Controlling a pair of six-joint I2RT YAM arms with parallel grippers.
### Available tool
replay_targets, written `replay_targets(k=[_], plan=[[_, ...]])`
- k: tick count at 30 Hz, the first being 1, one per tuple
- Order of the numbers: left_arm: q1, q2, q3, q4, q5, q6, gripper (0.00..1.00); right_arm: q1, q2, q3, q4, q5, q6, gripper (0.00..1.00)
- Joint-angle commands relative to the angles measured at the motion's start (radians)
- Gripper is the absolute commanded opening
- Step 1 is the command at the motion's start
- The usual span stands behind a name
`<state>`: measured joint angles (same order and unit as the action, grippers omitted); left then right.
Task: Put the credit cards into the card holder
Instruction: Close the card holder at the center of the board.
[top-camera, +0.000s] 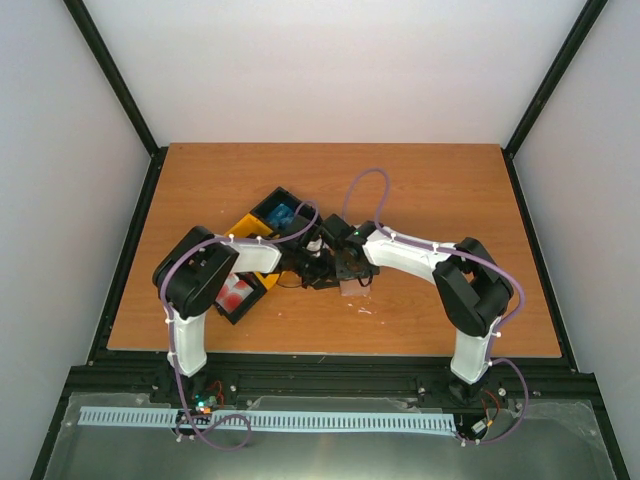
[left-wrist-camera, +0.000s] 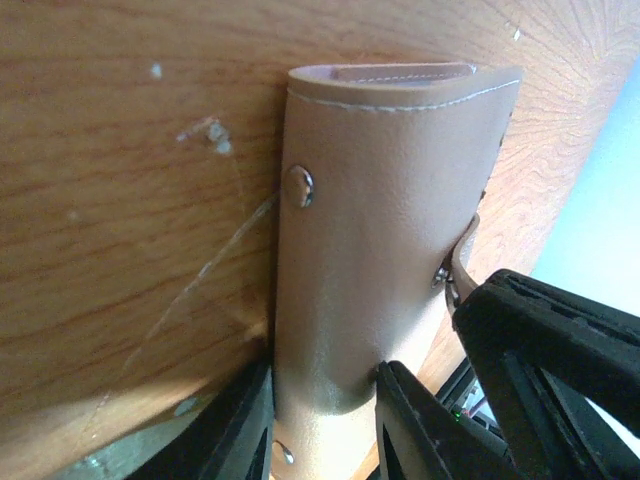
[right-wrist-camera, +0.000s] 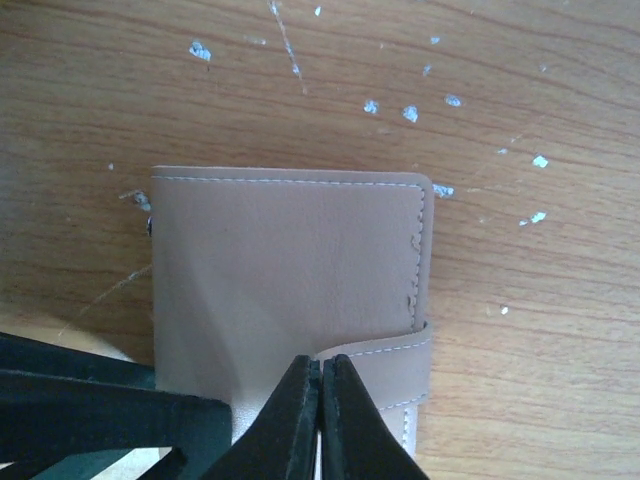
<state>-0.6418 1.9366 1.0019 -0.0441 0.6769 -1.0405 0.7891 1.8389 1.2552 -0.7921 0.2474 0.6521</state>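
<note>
1. Wood-grain brown desk (top-camera: 420, 200) carries the black and yellow bins (top-camera: 262, 228).
2. Pinkish-tan leather folding card holder (right-wrist-camera: 290, 270) lies closed mid-desk.
3. Left claw (left-wrist-camera: 322, 425) straddles it, apparently gripping; right claw (right-wrist-camera: 320, 420) is pressed together at its edge.
4. Opening step; flap must lift next.

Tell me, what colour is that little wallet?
Pinkish tan, with pale stitching; the card holder shows best in the right wrist view.

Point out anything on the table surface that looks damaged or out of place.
The wooden tabletop is marked with pale chipped flecks and thin scratches around the tan leather card holder. Nothing looks spilled.
</note>
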Motion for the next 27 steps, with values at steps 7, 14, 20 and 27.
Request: replay_targets(k=[7,14,20,27], plan=[[-0.006,0.056,0.009,-0.105,-0.087,0.007,0.27,0.009,0.029,-0.002,0.000,0.022,0.012,0.03],[-0.005,0.061,0.008,-0.109,-0.092,0.010,0.27,0.009,0.024,0.000,0.006,0.054,0.013,0.03],[-0.005,0.065,0.007,-0.109,-0.094,0.014,0.27,0.009,-0.016,-0.012,0.040,0.072,0.012,0.03],[-0.005,0.070,0.008,-0.109,-0.094,0.016,0.27,0.009,0.012,-0.009,0.051,0.047,0.012,0.03]])
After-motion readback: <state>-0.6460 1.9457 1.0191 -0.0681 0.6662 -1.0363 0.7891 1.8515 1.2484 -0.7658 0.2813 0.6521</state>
